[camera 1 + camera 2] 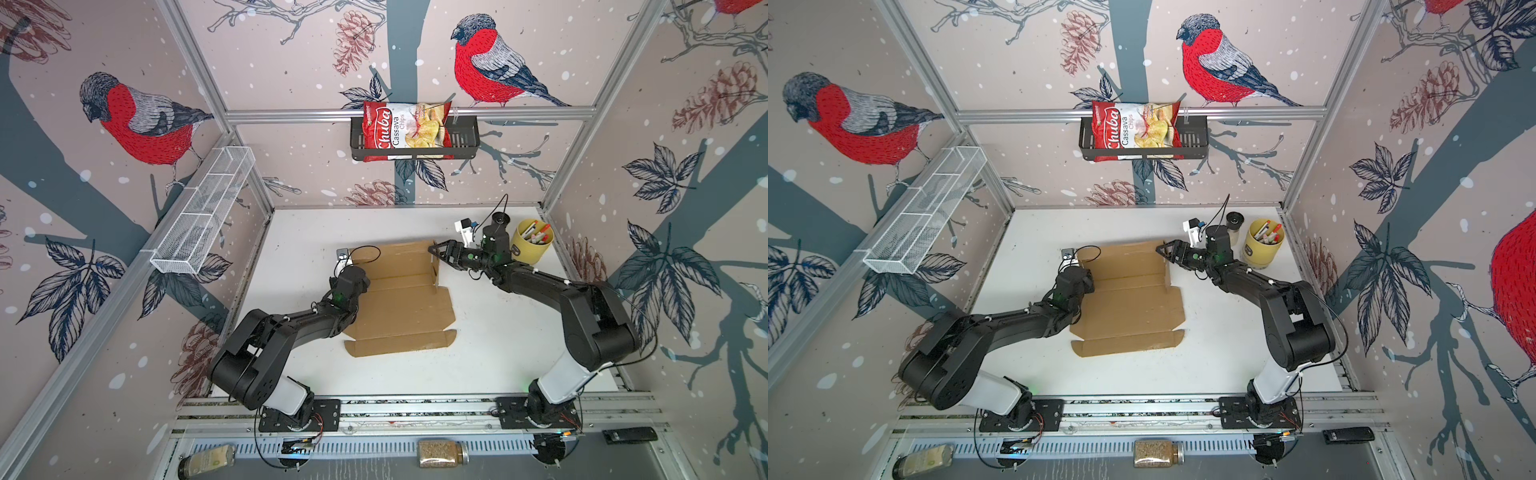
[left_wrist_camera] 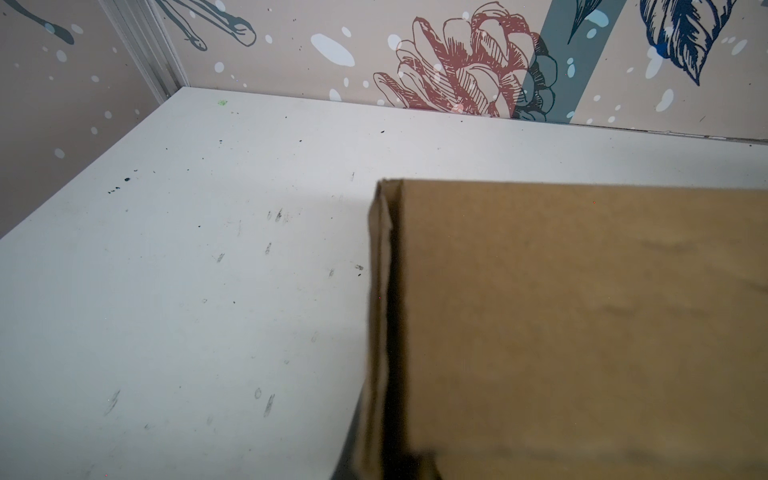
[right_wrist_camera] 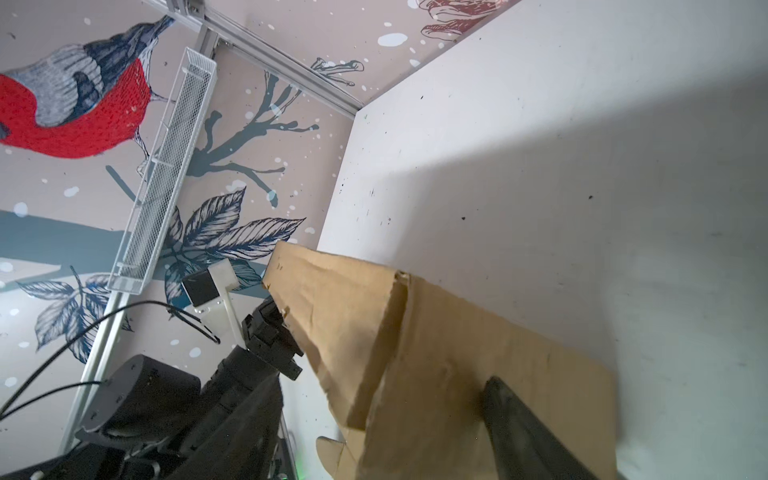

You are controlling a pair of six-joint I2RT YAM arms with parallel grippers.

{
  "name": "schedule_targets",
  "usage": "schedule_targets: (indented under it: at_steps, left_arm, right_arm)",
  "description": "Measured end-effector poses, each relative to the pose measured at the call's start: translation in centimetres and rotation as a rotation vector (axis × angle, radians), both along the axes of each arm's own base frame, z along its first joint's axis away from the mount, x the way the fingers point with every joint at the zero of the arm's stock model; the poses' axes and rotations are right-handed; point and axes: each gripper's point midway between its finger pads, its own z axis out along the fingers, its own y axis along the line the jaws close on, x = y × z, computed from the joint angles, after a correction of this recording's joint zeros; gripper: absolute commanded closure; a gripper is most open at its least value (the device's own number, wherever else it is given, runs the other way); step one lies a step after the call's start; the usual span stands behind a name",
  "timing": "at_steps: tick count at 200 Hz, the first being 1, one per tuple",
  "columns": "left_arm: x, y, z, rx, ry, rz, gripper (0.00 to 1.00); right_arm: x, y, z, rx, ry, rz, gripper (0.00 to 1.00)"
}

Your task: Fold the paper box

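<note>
We see the paper box point(image 1: 401, 303) between both grippers: the left gripper point(image 3: 284, 322) pinches its 9 o'clock wall, and the right gripper point(image 1: 435, 250), jaws spread, is at its 3 o'clock wall.

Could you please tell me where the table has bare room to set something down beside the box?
A wide bare patch of table lies left of the box, behind the left arm. Another lies right of the box, before the right arm. The back right corner is crowded: yellow cup, right claw.
</note>
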Motion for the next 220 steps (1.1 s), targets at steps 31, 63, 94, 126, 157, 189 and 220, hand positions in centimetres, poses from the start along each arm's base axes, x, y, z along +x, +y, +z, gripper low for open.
schedule_targets:
  at_steps: [31, 63, 94, 126, 157, 189, 220]
  left_arm:
    - [0.0, 0.0, 0.0, 0.0, -0.001, 0.0, 1.0]
    - [0.0, 0.0, 0.0, 0.0, -0.001, 0.0, 1.0]
    - [0.0, 0.0, 0.0, -0.001, -0.005, 0.002, 1.0]
    - [-0.1, 0.1, 0.0, -0.002, -0.007, 0.002, 1.0]
    - [0.0, 0.0, 0.0, 0.0, -0.008, -0.002, 1.0]
    - [0.0, 0.0, 0.0, 0.0, -0.006, -0.002, 1.0]
    - [0.0, -0.1, 0.1, 0.002, -0.004, -0.002, 1.0]
  right_arm:
    - [0.3, 0.1, -0.6, 0.002, 0.033, -0.011, 0.45]
    - [-0.1, 0.3, -0.7, 0.011, 0.027, 0.001, 0.33]
    - [-1.2, 0.3, 0.0, 0.049, 0.016, 0.037, 0.24]
    - [-2.9, -0.1, 0.2, 0.068, -0.029, 0.089, 0.2]
    - [-4.3, -0.7, -0.6, 0.092, -0.068, 0.134, 0.2]
    - [-5.3, -0.8, -0.4, 0.119, -0.113, 0.17, 0.24]
    - [-5.5, -1.2, -0.5, 0.12, -0.135, 0.185, 0.3]
